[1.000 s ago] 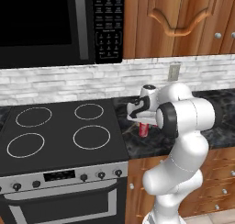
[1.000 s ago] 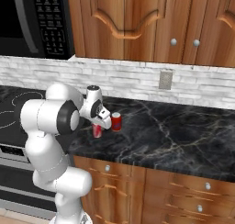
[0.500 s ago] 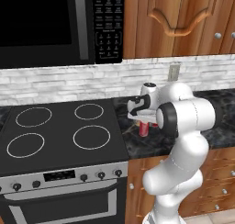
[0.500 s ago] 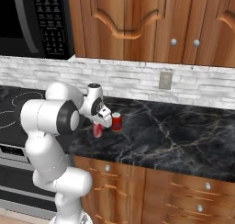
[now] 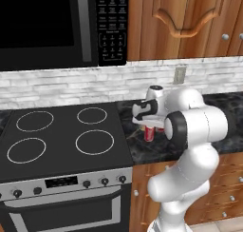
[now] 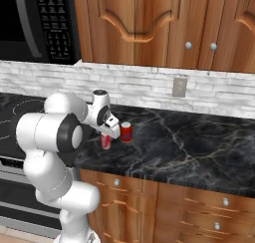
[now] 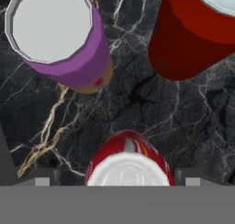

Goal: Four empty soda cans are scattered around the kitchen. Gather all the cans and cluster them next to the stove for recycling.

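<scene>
My gripper (image 5: 149,123) hangs open just above a red soda can (image 5: 149,133) that stands upright on the black marbled counter (image 6: 189,147), a little right of the stove (image 5: 61,136). In the hand view that can's silver top (image 7: 129,170) sits low in the middle, with gaps on both sides to my spread fingertips. Two other cans stand close beyond it: a pink-purple can (image 7: 59,39) and a second red can (image 7: 193,35). From the right base view I see my gripper (image 6: 107,133) over the near red can (image 6: 105,141), with the second red can (image 6: 126,132) just to its right.
A black microwave (image 5: 47,26) hangs over the stove. Carved wood cabinets (image 6: 134,23) line the wall above the counter, and a wall outlet (image 6: 179,86) sits on the white brick. The counter stretches bare to the right of the cans.
My jaws have spread wide and let go of the near red can, which stays standing on the counter. The arm has barely moved.
</scene>
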Available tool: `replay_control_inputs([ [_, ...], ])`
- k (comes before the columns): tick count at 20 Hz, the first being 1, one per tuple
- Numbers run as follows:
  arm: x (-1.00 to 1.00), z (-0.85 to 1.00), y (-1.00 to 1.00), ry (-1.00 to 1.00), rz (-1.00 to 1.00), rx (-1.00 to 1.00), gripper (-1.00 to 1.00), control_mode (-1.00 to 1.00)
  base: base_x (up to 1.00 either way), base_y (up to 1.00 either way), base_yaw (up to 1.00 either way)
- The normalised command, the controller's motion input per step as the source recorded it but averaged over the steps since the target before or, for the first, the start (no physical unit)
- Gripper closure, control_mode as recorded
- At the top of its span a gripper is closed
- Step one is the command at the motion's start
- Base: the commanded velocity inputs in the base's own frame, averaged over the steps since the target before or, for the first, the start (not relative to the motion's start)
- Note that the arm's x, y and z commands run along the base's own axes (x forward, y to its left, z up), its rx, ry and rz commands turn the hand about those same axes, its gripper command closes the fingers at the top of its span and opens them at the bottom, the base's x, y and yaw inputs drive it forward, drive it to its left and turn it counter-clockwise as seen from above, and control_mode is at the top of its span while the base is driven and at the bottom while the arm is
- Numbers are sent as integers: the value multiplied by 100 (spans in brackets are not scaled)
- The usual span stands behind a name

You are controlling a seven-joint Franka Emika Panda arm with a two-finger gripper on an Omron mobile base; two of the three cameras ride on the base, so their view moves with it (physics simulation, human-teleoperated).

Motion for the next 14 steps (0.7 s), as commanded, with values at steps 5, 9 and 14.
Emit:
replay_control_inputs([
  [5, -24, 20, 4, -2, 0, 0, -100, -100, 0, 0, 0],
  [9, -39, 6, 0, 0, 1, 0, -100, -100, 0, 0, 0],
  [14, -40, 6, 0, 0, 4, 0, -100, -100, 0, 0, 0],
])
